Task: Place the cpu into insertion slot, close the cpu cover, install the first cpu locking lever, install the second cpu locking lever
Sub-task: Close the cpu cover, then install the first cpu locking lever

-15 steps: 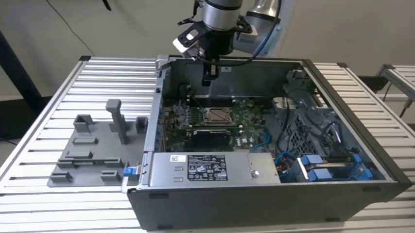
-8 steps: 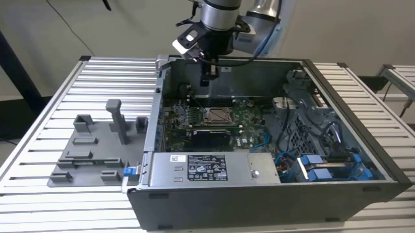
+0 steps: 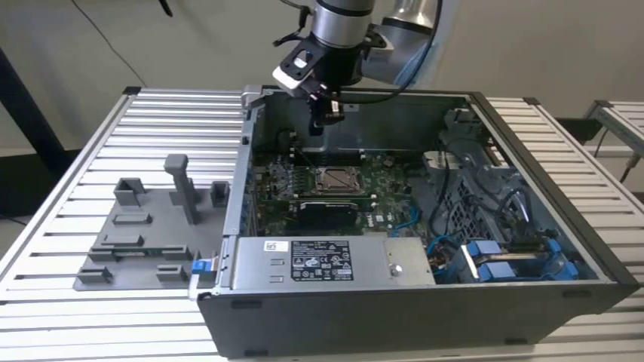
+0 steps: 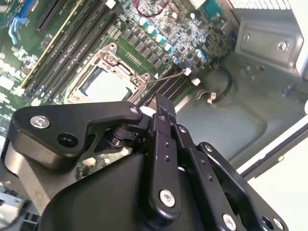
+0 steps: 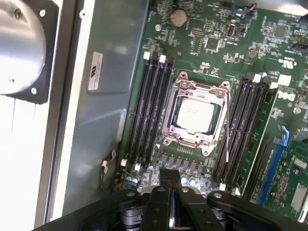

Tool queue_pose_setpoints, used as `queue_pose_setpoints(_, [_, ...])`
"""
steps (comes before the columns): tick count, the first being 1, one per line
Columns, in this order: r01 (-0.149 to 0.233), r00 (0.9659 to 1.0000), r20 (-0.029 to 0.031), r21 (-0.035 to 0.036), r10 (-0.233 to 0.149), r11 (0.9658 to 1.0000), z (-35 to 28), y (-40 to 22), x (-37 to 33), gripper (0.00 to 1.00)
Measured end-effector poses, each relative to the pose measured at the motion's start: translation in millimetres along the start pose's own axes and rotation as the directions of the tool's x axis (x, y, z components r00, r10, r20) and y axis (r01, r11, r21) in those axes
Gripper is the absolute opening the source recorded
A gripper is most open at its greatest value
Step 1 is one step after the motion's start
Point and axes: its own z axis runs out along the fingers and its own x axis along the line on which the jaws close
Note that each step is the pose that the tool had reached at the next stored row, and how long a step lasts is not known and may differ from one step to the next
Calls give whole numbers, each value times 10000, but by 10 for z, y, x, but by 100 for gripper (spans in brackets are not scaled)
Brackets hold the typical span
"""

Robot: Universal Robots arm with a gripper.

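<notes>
The cpu (image 5: 194, 114) lies flat in the insertion slot (image 5: 179, 85) on the green motherboard, its silver top facing up. The cpu cover (image 5: 172, 126) is a silver frame lying down around the chip. In the second wrist view the same chip (image 4: 105, 85) sits inside its metal frame (image 4: 126, 68). In the exterior view the socket (image 3: 334, 179) is mid-board inside the open case. My gripper (image 3: 317, 124) hangs above the back of the case, well clear of the socket. Its black fingers (image 5: 169, 179) are shut together with nothing between them.
Black memory slots (image 5: 149, 106) flank the socket on both sides. A black block (image 3: 327, 215) sits in front of the socket, then the power supply (image 3: 322, 260). Cables and blue parts (image 3: 503, 260) fill the exterior view's right. A grey fixture (image 3: 151, 226) stands outside the case.
</notes>
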Motion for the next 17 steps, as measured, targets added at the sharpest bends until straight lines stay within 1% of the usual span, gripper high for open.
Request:
queue_pose_setpoints(2, [346, 9994, 33, 18, -346, 9994, 1, -1, 0, 11])
queue_pose_setpoints(3, [422, 9991, 41, 25, -422, 9991, 1, -7, 1, 11])
queue_pose_setpoints(6, [467, 9989, 43, 34, -467, 9989, 9, -40, 11, 11])
queue_pose_setpoints(9, [468, 9989, 21, 35, -468, 9989, 24, -88, 28, 11])
queue_pose_setpoints(10, [460, 9989, 12, 65, -460, 9989, 26, -99, 34, 11])
queue_pose_setpoints(11, [442, 9990, -7, 117, -442, 9990, 28, -106, 39, 11])
queue_pose_setpoints(12, [423, 9991, -28, 186, -422, 9989, 29, -113, 42, 11])
queue_pose_setpoints(16, [326, 9994, -158, 601, -317, 9977, 33, -135, 52, 11])
queue_pose_setpoints(17, [307, 9994, -183, 679, -295, 9972, 34, -139, 54, 11])
